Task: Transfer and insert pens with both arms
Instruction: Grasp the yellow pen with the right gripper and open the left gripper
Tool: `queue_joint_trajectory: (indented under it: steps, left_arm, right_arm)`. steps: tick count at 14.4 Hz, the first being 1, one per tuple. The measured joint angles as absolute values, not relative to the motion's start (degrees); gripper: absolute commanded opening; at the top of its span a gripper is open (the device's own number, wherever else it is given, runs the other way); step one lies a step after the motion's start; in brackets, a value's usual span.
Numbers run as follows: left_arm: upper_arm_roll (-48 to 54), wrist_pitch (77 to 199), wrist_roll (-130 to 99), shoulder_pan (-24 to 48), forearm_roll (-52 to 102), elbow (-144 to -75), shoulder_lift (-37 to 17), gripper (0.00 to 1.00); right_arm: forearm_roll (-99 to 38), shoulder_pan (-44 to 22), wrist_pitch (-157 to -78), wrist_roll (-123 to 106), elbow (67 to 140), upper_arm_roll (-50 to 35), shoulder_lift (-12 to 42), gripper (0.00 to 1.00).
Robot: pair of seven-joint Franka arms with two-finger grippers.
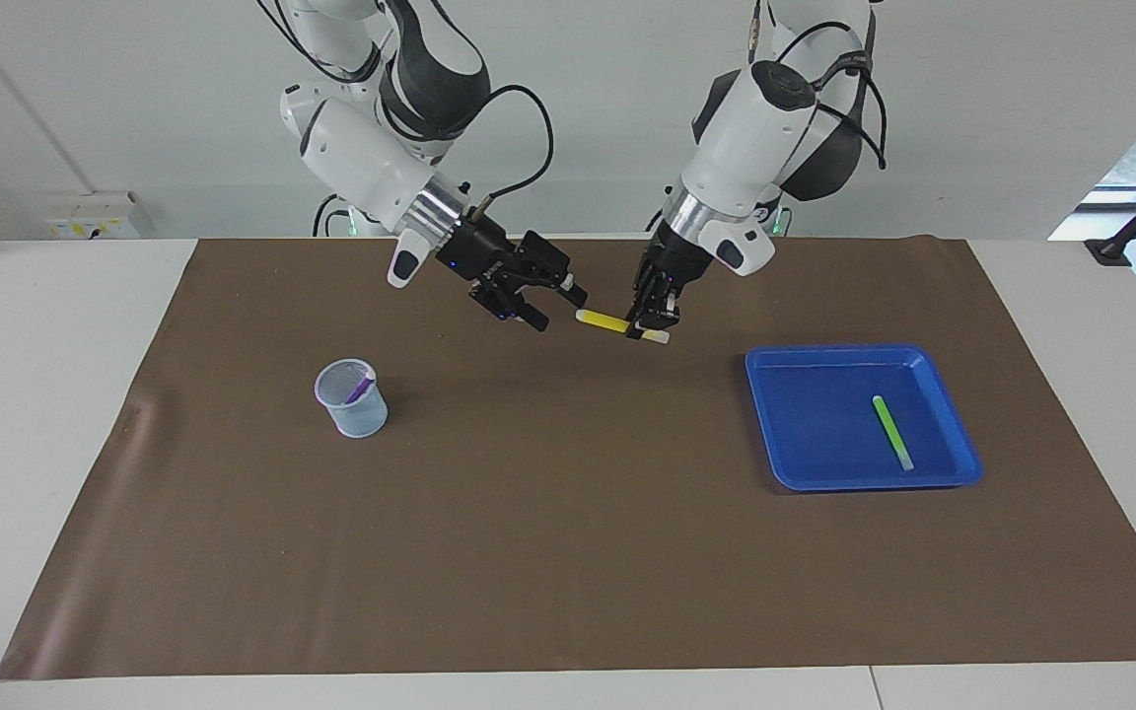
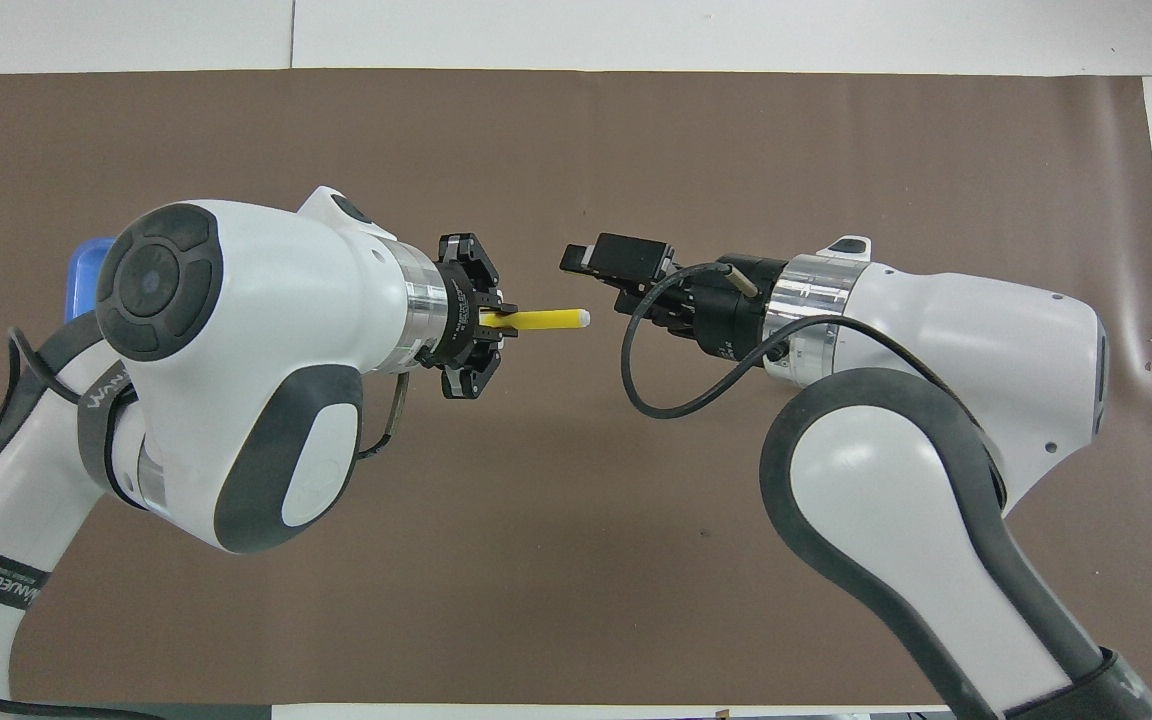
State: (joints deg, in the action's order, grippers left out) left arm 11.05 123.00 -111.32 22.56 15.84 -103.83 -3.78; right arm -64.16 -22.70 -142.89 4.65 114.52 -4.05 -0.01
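- The left gripper (image 1: 649, 321) pinches the yellow pen (image 1: 603, 321) level in the air over the brown mat (image 1: 568, 552), above mid-table, free end toward the right gripper (image 1: 553, 301).
- The right gripper's fingers stand spread, just short of the pen's tip.
- A clean handover likely means closing squarely on the free end before the left lets go.
- The purple pen (image 1: 360, 386) stands in the cup (image 1: 353, 406); the green pen (image 1: 891, 432) lies in the blue tray (image 1: 805, 463).

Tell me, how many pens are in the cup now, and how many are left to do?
One is done: the purple pen stands in the cup. The yellow pen is in the air, held by the left gripper over the brown mat, with the open right gripper reaching for its free end. The green pen lies in the blue tray, waiting.
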Motion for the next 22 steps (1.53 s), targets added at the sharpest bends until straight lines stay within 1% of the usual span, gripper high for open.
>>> queue_joint_trajectory:
  steps: [6, 8, 9, 11, 15, 18, 19, 22]
  left_arm:
    - [12.2, 124.2, -113.7, 22.6, 17.7, -103.8, -3.8, 0.0]
    - [12.2, 124.3, -113.8, 22.6, 18.0, -103.7, -3.7, 0.0]
    - [12.2, 124.5, -113.8, 22.6, 18.4, -103.7, -3.6, 0.0]
    - [12.0, 125.1, -113.9, 22.6, 19.0, -103.7, -3.3, 0.0]
    - [12.0, 125.7, -114.0, 22.5, 19.2, -103.7, -3.1, 0.0]
    - [12.0, 125.9, -114.1, 22.5, 19.2, -103.7, -3.1, 0.0]
    - [12.0, 125.9, -114.1, 22.5, 19.2, -103.7, -3.1, 0.0]
    - [12.0, 125.9, -114.2, 22.5, 19.2, -103.7, -3.1, 0.0]
  right_arm:
    - [-64.2, -23.2, -143.1, 4.2, 114.9, -3.9, 0.0, 0.86]
    - [-64.2, -22.5, -141.9, 0.6, 116.3, -3.8, -0.1, 0.81]
    - [-64.2, -21.6, -140.6, -0.9, 117.0, -3.7, -0.2, 0.8]
    - [-64.2, -20.5, -138.9, -2.2, 117.3, -3.6, -0.4, 0.74]
    - [-64.2, -20.7, -138.8, -1.2, 117.1, -3.8, -1.0, 0.74]
    - [-64.2, -20.7, -138.8, 0.1, 116.9, -4.0, -1.4, 0.71]
    - [-64.2, -20.7, -138.8, 0.1, 116.9, -4.0, -1.5, 0.69]
    - [-64.2, -21.5, -138.9, 0.2, 116.9, -4.2, -1.5, 0.55]
